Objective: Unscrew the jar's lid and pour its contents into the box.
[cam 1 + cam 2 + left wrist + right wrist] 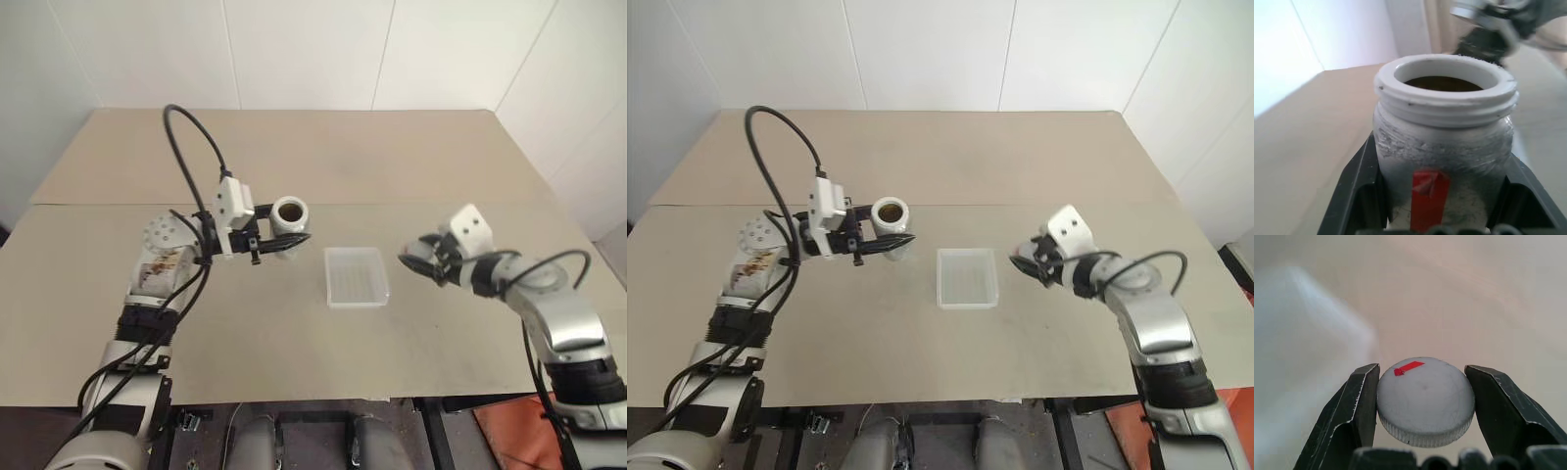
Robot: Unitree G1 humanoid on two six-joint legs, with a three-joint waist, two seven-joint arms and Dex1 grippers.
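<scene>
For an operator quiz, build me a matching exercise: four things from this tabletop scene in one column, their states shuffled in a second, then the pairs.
Things:
1. small silvery cylindrical jar
2. round grey lid with a red mark
3. shallow translucent white plastic box
4. brown contents

States:
A. lying on the table, nothing in it
B. clamped in the right tool
C. inside the open jar
D. held uncapped in the left tool

Pairs: 1-D, 2-B, 3-A, 4-C

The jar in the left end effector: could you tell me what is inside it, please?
The jar is open. Through its mouth a dark brown mass shows. How deep it goes, or whether it is separate lumps, is hidden by the jar's wall. The lid is off, held in the right end effector.
</scene>
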